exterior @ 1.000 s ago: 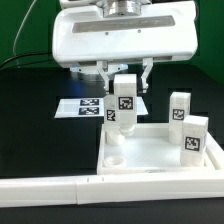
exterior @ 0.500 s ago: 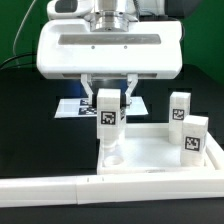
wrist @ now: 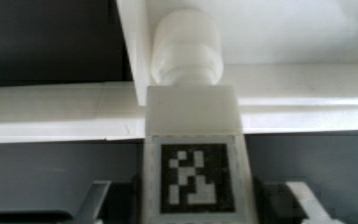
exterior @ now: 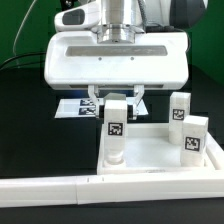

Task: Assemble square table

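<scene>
Landmark: white plastic square tray-like tabletop (exterior: 160, 158) with raised rim, lying on the black surface (exterior: 30, 110).
Pincer (exterior: 117, 97): clenched on a stubby white leg with a black-and-white square tag (exterior: 116, 128); one finger on each side of the leg's upper end, seen in both views.
Held leg: upright, lower end inside the tabletop at the corner on the exterior view's left, nearest the camera. Contact with the tabletop floor: cannot tell.
Wrist view: leg (wrist: 194, 150) runs straight out from between the fingers (wrist: 291, 200); its round tip sits just inside the tabletop rim (wrist: 51, 105). Tag faces the camera.
Other legs: two more white tagged legs standing upright at the tabletop's side on the exterior view's right; one (exterior: 180, 108) farther back, one (exterior: 193, 138) nearer the camera. Both well apart from the held leg.
Marker board (exterior: 78, 107): flat white sheet with black tags, behind the tabletop, partly hidden by the pincer.
Rail: long white rail (exterior: 60, 188) in front of the tabletop, just beside its near rim.
</scene>
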Available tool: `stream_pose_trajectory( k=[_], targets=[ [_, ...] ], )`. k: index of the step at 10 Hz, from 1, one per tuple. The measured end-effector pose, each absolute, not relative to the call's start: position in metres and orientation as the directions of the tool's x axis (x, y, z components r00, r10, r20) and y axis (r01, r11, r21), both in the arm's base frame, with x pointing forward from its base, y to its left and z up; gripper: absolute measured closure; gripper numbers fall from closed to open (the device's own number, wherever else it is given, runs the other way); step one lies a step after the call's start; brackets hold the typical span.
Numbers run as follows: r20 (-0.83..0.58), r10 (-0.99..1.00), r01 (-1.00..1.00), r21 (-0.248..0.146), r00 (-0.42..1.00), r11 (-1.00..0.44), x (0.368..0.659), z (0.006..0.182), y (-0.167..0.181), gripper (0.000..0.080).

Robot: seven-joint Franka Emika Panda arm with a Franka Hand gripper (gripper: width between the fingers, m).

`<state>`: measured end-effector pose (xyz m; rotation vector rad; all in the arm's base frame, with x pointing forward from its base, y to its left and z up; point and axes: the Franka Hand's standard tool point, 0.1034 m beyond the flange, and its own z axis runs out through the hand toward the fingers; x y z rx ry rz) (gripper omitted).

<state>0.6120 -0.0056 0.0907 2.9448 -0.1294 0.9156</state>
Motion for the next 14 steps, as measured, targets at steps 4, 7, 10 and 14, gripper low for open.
stream_pose_trajectory(
  k=[4, 7, 10, 14],
  targets=[
    [0.556, -0.067, -0.099, 0.028, 0.829, -0.995, 0.609, 0.079, -0.007, 0.0515],
    [0.558, -0.068, -0.102, 0.03, 0.827, -0.994, 0.61, 0.077, -0.009, 0.0515],
    [0.544, -0.071, -0.101, 0.025, 0.836, -0.995, 0.608, 0.075, -0.008, 0.0295],
    [0.395, -0.136, -0.116, -0.074, 0.908, -0.991, 0.617, 0.09, 0.003, 0.0157]
  ],
)
